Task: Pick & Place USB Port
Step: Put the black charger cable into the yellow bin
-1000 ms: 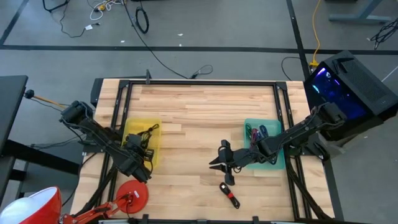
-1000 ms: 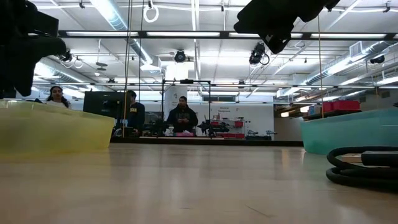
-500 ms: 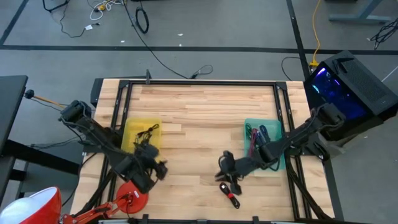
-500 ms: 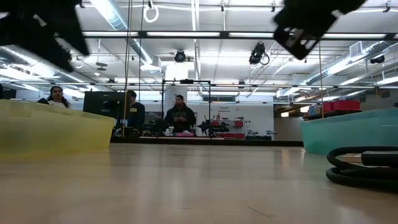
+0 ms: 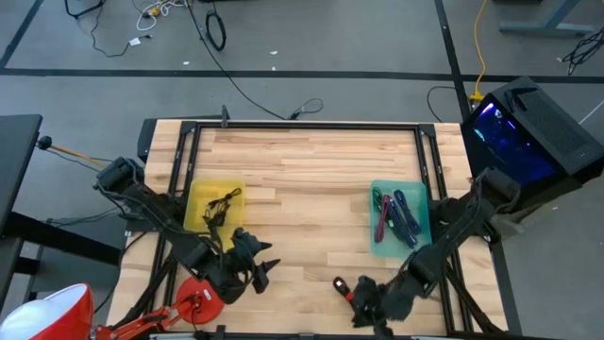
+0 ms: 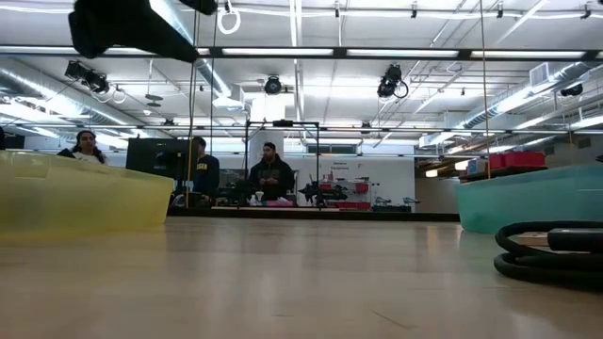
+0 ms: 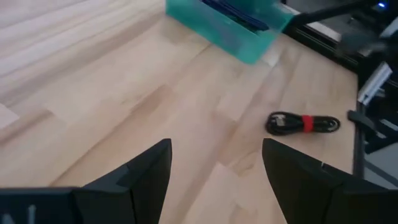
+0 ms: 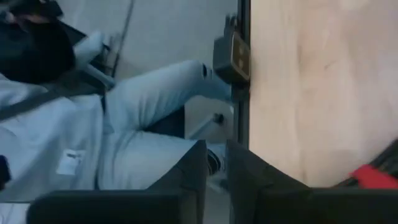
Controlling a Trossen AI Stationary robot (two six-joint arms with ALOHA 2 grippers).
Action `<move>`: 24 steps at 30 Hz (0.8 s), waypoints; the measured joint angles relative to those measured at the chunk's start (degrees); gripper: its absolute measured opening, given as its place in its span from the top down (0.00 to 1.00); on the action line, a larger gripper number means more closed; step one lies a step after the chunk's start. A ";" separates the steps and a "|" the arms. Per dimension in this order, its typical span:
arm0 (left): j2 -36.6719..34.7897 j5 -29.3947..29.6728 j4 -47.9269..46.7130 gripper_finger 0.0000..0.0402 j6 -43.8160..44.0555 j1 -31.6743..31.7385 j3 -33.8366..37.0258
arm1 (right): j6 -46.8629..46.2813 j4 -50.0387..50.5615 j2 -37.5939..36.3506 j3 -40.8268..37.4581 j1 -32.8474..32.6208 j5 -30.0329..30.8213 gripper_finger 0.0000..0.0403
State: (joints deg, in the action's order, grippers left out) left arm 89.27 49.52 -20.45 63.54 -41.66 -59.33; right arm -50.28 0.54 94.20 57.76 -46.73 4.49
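A coiled black USB cable [image 5: 340, 285] with a red tie lies flat on the wooden table near its front edge; it also shows in the left wrist view [image 7: 303, 123] and the low view [image 6: 551, 250]. My right gripper [image 5: 363, 300] hangs above the cable's near end, nearly shut with nothing between its fingers [image 8: 217, 180], and the red tie [image 8: 373, 177] shows beside them. My left gripper [image 5: 264, 269] hovers open [image 7: 214, 180] near the front edge, left of the cable.
A yellow bin [image 5: 200, 225] with a black cable in it stands at the left. A teal bin [image 5: 377, 247] with several coloured cables stands at the right. A person in jeans [image 8: 143, 124] is close to the table's near edge. People stand in the room behind.
My left gripper has left the yellow bin, gone toward the near edge and the table's middle, and tipped up toward level. My right gripper has swung from the table's middle toward the near edge, ending over the cable. The cable has stayed where it was.
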 joint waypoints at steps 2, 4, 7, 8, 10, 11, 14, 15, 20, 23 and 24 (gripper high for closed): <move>0.49 -0.11 0.05 0.37 -0.22 0.79 0.01 | -0.42 3.33 3.70 3.87 -0.54 -0.71 0.87; 0.52 -0.31 0.08 0.37 -1.37 1.35 0.09 | -1.41 7.63 7.44 8.64 -0.58 -2.05 0.89; 0.48 -0.53 0.30 0.37 -2.47 2.09 0.07 | -0.42 15.16 13.16 16.44 0.03 -4.43 0.91; 0.48 -0.59 0.41 0.37 -2.94 2.15 0.07 | 0.72 19.06 14.71 18.88 0.50 -5.11 0.92; 0.48 -0.59 0.48 0.37 -4.11 2.13 0.07 | 1.80 28.80 16.84 23.90 1.65 -4.89 0.93; 0.48 -0.66 0.39 0.37 -4.27 2.13 0.07 | 1.80 33.75 17.35 26.05 2.20 -3.84 0.93; 0.48 -0.66 0.44 0.37 -4.42 2.13 0.07 | 1.03 45.00 17.96 30.07 3.70 1.05 0.94; 0.48 -0.66 0.41 0.37 -4.60 2.13 0.07 | 0.90 47.11 17.98 30.46 4.27 1.79 0.94; 0.48 -0.66 0.46 0.37 -5.74 2.30 0.07 | 0.20 48.42 18.06 29.15 5.89 0.01 0.94; 0.48 -0.66 0.67 0.37 -5.76 2.35 0.07 | -0.27 48.51 18.49 26.39 6.04 -3.24 0.94; 0.48 -0.66 0.77 0.37 -5.76 2.35 0.07 | -0.76 48.30 18.49 25.46 6.04 -3.96 0.94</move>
State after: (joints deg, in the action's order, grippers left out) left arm 89.76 48.86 -19.68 57.78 -39.31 -59.27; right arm -51.04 48.84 112.68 83.22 -40.69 0.53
